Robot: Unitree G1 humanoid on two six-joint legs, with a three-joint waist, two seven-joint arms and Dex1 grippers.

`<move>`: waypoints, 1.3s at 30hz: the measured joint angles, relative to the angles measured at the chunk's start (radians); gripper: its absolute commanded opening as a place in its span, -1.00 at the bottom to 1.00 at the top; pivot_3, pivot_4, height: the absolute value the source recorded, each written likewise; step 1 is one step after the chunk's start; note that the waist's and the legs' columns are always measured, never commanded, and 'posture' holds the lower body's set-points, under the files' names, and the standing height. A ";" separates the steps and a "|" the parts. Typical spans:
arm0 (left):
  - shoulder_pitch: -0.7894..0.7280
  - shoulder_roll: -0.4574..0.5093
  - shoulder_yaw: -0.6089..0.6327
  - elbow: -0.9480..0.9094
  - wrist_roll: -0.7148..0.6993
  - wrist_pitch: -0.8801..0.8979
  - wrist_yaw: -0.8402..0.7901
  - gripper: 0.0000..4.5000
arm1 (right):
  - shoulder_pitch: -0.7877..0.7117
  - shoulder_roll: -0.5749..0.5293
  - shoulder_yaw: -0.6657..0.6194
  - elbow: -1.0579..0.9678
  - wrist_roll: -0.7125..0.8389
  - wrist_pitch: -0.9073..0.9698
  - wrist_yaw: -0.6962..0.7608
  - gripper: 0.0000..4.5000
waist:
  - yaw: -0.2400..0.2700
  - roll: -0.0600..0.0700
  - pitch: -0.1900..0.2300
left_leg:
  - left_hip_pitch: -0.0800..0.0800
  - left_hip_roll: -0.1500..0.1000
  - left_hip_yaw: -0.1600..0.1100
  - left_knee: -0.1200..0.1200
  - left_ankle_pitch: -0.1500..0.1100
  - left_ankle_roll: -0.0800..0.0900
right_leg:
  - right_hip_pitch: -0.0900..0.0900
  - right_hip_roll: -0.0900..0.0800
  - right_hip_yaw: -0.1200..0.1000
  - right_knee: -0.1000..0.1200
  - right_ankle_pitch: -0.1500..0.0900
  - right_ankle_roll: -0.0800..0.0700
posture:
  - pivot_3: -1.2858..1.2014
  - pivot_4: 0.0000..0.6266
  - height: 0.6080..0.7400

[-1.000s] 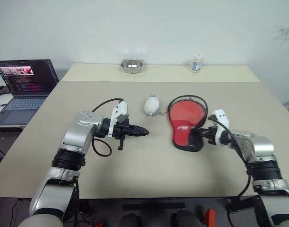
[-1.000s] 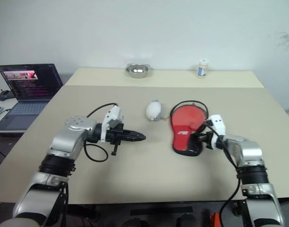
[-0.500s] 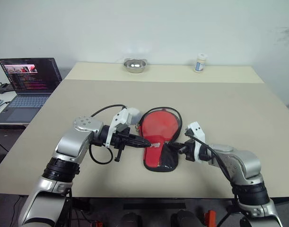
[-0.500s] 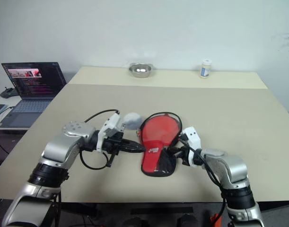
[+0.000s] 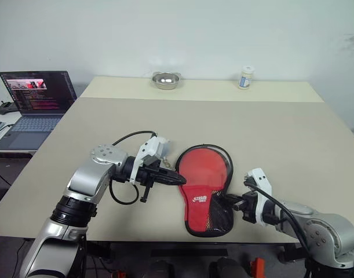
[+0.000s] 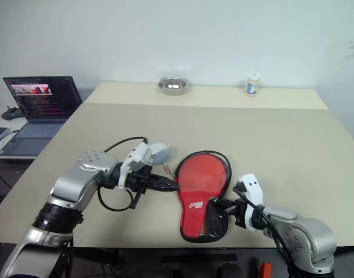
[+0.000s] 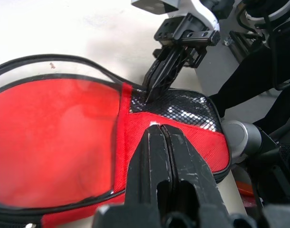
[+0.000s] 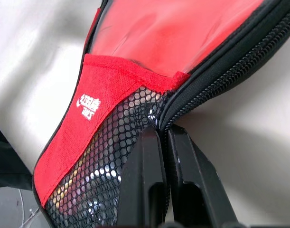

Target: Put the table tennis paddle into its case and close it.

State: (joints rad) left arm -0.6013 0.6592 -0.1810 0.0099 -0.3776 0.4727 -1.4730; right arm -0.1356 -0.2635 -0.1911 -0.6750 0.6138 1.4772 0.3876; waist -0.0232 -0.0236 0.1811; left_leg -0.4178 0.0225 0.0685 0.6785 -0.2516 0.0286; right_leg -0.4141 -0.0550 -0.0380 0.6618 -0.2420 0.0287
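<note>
Our red paddle-shaped fabric case (image 5: 204,191) lies near the beige table's (image 5: 292,139) front edge. The right gripper (image 8: 164,142) is clamped on its zipped mesh end; the left gripper (image 7: 163,142), fingers together, hovers over it. We should pull gently, keeping it flat.

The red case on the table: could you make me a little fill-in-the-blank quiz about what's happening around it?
1. The right gripper is shut on the ___ end of the case.
2. The left gripper has its jaws ___.
3. At the table's far edge, a metal bowl stands beside a small white ___.
4. Left of the table sits an open ___.

Missing words: mesh; shut; bottle; laptop
</note>
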 measured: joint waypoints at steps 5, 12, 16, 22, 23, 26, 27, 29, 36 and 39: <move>-0.001 -0.002 -0.012 0.006 0.001 -0.005 0.000 -1.00 | 0.013 0.026 -0.008 -0.007 0.003 0.011 -0.028 -0.98 | 0.000 0.000 0.000 | 0.000 0.000 0.000 0.000 0.000 0.000 | 0.000 0.000 0.000 0.000 -0.001 -0.002 | 0.03 -0.52 1.00; -0.001 -0.004 -0.013 0.007 0.001 -0.020 0.004 -1.00 | 0.045 -0.005 -0.005 -0.019 0.002 0.005 -0.052 -0.11 | 0.000 0.000 0.000 | 0.000 0.000 0.000 0.000 0.000 0.000 | 0.000 0.000 0.000 0.000 -0.001 -0.002 | 0.03 -0.52 1.00; 0.003 -0.005 -0.012 0.007 0.002 -0.022 0.024 -1.00 | 0.089 -0.257 0.101 -0.106 -0.012 -0.082 0.009 0.49 | 0.000 0.000 0.000 | 0.000 0.000 0.000 -0.001 0.000 0.000 | 0.000 0.000 0.000 -0.003 -0.004 0.003 | 0.03 -0.52 1.00; 0.009 -0.011 -0.007 0.007 0.000 -0.022 0.069 -1.00 | 0.019 -0.429 0.088 -0.144 0.034 -0.208 0.154 0.97 | 0.000 -0.001 0.000 | 0.000 0.002 0.000 0.000 0.000 0.000 | 0.001 0.000 0.000 -0.003 -0.004 0.003 | 0.03 -0.52 1.00; 0.010 -0.015 -0.001 0.010 -0.001 -0.022 0.080 -1.00 | -0.024 -0.435 0.073 -0.139 0.054 -0.228 0.181 0.97 | 0.000 -0.001 0.000 | 0.001 0.003 0.000 0.000 0.000 0.000 | 0.001 0.001 0.000 -0.003 -0.004 0.003 | 0.03 -0.52 1.00; 0.009 -0.037 0.030 0.039 -0.006 -0.022 0.135 -1.00 | -0.189 -0.418 0.056 -0.079 0.085 -0.298 0.217 0.97 | 0.000 -0.001 0.001 | 0.001 0.003 -0.001 0.000 0.000 0.000 | 0.001 0.001 -0.001 -0.002 -0.004 0.003 | 0.03 -0.52 1.00; 0.009 -0.037 0.040 0.049 -0.007 -0.018 0.151 -1.00 | -0.220 -0.404 0.070 -0.048 0.082 -0.320 0.222 0.97 | 0.000 -0.002 0.001 | 0.001 0.003 -0.002 -0.001 0.000 0.000 | 0.001 0.001 -0.001 -0.003 -0.005 0.002 | 0.03 -0.52 1.00; 0.004 -0.039 0.063 0.069 -0.011 -0.005 0.181 -1.00 | -0.281 -0.353 0.140 0.045 0.056 -0.376 0.224 0.97 | 0.000 -0.002 0.001 | 0.001 0.004 -0.001 -0.001 0.000 0.000 | 0.001 0.001 -0.001 -0.003 -0.005 0.002 | 0.03 -0.52 1.00; -0.006 -0.011 0.112 0.080 -0.010 0.019 0.279 -0.15 | -0.371 -0.226 0.446 0.436 -0.162 -0.654 0.295 1.00 | -0.001 -0.002 0.001 | -0.002 0.002 0.000 -0.001 0.000 -0.001 | -0.001 0.001 -0.001 -0.003 -0.002 -0.003 | 0.03 -0.52 1.00; -0.007 0.003 0.131 0.082 -0.006 0.021 0.313 0.35 | -0.371 -0.208 0.486 0.506 -0.211 -0.718 0.314 1.00 | 0.001 -0.002 0.001 | -0.002 0.002 0.000 0.000 0.000 -0.001 | -0.001 0.001 -0.001 -0.002 -0.002 -0.003 | 0.03 -0.52 1.00</move>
State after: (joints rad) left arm -0.6085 0.6625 -0.0500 0.0920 -0.3835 0.4942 -1.1604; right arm -0.5065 -0.4711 0.2945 -0.1685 0.4028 0.7589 0.7017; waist -0.0225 -0.0255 0.1818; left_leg -0.4197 0.0242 0.0684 0.6781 -0.2521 0.0278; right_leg -0.4149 -0.0539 -0.0392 0.6594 -0.2436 0.0258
